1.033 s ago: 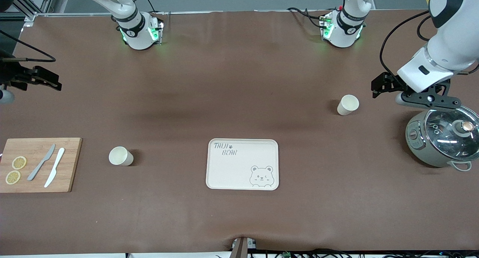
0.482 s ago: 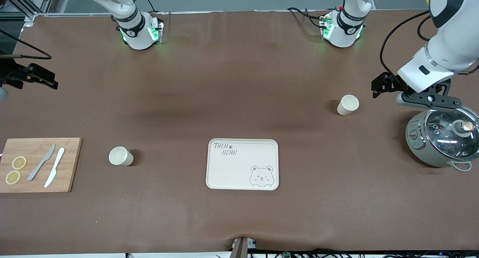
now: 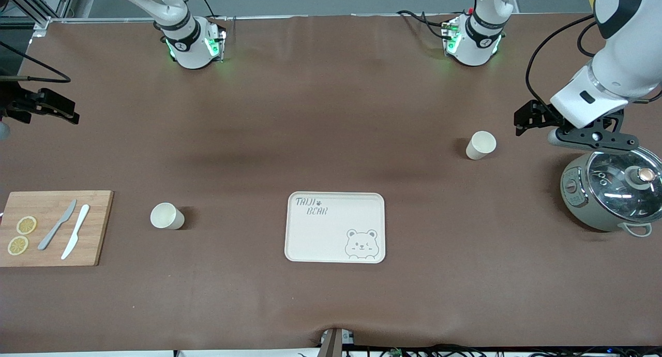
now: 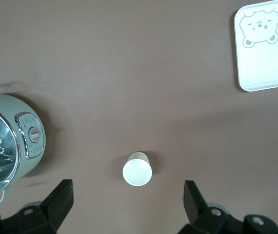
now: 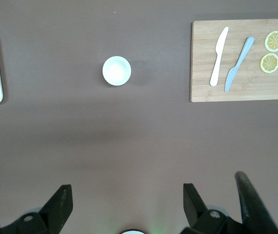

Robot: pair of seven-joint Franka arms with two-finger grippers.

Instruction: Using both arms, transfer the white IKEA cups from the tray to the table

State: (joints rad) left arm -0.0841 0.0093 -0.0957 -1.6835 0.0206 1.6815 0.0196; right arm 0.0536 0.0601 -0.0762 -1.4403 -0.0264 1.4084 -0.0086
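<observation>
Two cream-white cups stand upright on the brown table. One cup [image 3: 480, 145] is toward the left arm's end and also shows in the left wrist view [image 4: 138, 170]. The other cup [image 3: 166, 216] is toward the right arm's end, between the tray and the cutting board, and also shows in the right wrist view [image 5: 116, 70]. My left gripper [image 3: 523, 120] hangs open and empty in the air beside the first cup, its jaws wide [image 4: 127, 204]. My right gripper [image 3: 64, 111] is open and empty over the table's right-arm end [image 5: 127, 207], well apart from its cup.
A cream bear-printed tray [image 3: 331, 233] lies mid-table, nearer the camera than the cups' midline. A grey cooker with a glass lid [image 3: 613, 191] stands at the left arm's end. A wooden board [image 3: 98, 233] with two knives and lemon slices lies at the right arm's end.
My right gripper has barely moved. My left gripper has barely moved. The cups have not moved.
</observation>
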